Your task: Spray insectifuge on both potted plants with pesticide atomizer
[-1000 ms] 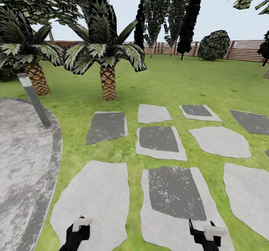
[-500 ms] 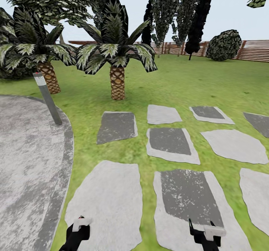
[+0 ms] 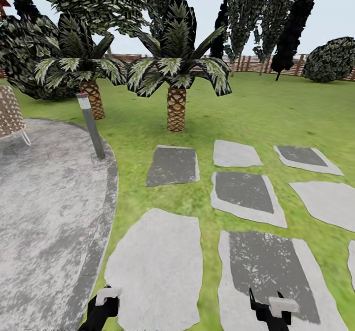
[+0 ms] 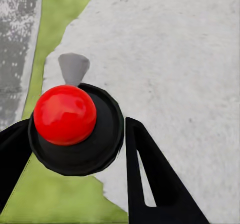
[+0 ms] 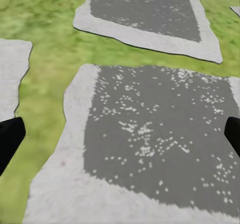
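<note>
Garden lawn takes up most of the head view, with the fence and dark trees along its far edge. Round grey patio sits left of the stepping stones; a wicker chair stands at the patio's far left edge. Two palm-like shrubs stand on the grass beyond the patio, and a grey bollard light leans at the patio's rim, between the patio and the nearer shrub. Round bush is by the fence, far right.

Atomizer: a dark round top with a red ball sits between the left claw's fingers in the left wrist view, over a pale stone beside the patio. Can't tell if the fingers actually touch it, or how far apart they are.

Right claw: fingers spread wide, empty, above a dark stone. Both claws are low in the head view: left, right.
</note>
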Available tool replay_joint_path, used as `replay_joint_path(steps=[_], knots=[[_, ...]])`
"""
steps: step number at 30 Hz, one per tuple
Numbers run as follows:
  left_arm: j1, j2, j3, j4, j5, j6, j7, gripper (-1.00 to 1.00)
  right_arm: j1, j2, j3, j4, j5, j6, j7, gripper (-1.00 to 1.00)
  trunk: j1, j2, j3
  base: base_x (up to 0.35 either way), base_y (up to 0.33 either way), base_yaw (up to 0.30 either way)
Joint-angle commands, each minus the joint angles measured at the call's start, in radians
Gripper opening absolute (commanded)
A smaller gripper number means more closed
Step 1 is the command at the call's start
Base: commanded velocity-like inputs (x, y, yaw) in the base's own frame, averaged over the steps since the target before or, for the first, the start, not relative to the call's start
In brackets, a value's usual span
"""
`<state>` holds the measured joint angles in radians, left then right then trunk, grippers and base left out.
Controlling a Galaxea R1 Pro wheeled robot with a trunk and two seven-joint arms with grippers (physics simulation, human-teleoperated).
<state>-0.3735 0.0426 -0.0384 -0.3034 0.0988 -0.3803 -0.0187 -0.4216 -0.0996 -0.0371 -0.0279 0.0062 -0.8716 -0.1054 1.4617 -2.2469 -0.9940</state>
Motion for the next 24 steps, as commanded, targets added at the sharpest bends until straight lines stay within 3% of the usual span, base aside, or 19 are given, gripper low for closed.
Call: replay_joint_path(steps=[1, 16, 24], knots=[[-0.001, 0.0, -0.004, 0.001, 0.01, -0.003, -0.001, -1.0, 0.0, 0.0, -0.003, 0.0, 0.001, -0.003, 0.0, 1.0, 0.0, 0.0, -0.001, 0.0, 0.0, 0.277], [-0.002, 0.0, -0.004, 0.002, 0.01, -0.003, -0.001, -1.0, 0.0, 0.0, -0.003, 0.0, 0.001, -0.003, 0.0, 1.0, 0.0, 0.0, -0.001, 0.0, 0.003, 0.277], [-0.001, 0.0, -0.003, 0.001, 0.01, -0.003, -0.001, -1.0, 0.0, 0.0, -0.003, 0.0, 0.001, -0.003, 0.0, 1.0, 0.0, 0.0, -0.001, 0.041, 0.202, 0.277]])
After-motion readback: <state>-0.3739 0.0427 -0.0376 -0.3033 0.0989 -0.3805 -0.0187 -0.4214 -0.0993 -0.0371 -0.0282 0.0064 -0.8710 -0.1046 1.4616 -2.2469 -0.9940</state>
